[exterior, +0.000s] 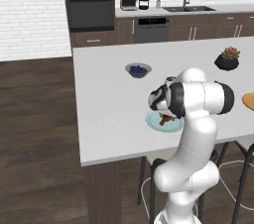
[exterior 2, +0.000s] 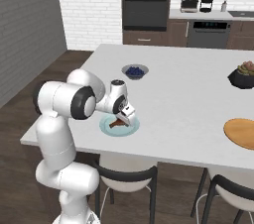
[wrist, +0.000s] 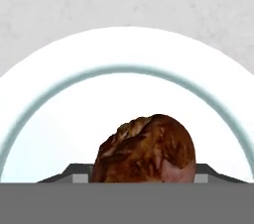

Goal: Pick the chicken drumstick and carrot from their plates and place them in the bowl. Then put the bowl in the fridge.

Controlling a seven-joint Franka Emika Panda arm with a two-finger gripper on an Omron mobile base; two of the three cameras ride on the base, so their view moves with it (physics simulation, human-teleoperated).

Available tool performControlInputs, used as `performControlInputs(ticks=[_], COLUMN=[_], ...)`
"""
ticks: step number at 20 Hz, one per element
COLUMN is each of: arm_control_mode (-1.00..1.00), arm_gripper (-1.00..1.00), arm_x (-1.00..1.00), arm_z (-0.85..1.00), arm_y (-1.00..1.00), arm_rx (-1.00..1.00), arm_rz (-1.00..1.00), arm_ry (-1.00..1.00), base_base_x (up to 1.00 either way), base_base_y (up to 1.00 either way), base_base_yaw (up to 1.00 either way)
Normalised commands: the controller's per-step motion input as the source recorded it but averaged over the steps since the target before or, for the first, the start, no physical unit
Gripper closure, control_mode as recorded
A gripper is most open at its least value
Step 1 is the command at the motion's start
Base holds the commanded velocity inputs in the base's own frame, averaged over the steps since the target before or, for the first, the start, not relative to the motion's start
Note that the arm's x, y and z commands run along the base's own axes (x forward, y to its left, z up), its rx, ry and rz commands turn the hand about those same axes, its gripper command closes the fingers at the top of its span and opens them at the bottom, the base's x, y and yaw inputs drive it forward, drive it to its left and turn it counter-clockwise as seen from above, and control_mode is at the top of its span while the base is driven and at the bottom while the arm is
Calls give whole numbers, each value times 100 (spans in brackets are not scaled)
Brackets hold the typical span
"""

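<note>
Gripping the chicken drumstick (wrist: 145,149) on the pale blue plate (wrist: 59,99) | gripper (exterior 2: 125,117) closed around it | next: lift, carry toward desk's (exterior 2: 188,94) 3 o'clock side.

Both base views overlook the island counter (exterior: 109,114) from behind; hand view looks closely down.

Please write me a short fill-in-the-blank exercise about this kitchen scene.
1. The drumstick lies on the pale ____ plate.
2. The end effector is right over the ____.
3. The grey bowl holds dark blue ____.
4. The wooden plate lies at the counter's ____ end in the right base view.

Missing words: blue; drumstick; berries; right
</note>
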Motion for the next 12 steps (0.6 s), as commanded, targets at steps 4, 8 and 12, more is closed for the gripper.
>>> performControlInputs(ticks=[4,8,12], arm_control_mode=[-100,-100,-100], arm_gripper=[100,100,100], arm_x=[-34,-71,-100], arm_z=[94,100,98], arm_y=[1,19,28], arm_rx=[-1,-2,-7], arm_rz=[6,10,20], arm_ry=[0,2,0], base_base_x=[0,0,0], base_base_y=[0,0,0], base_base_yaw=[0,0,0])
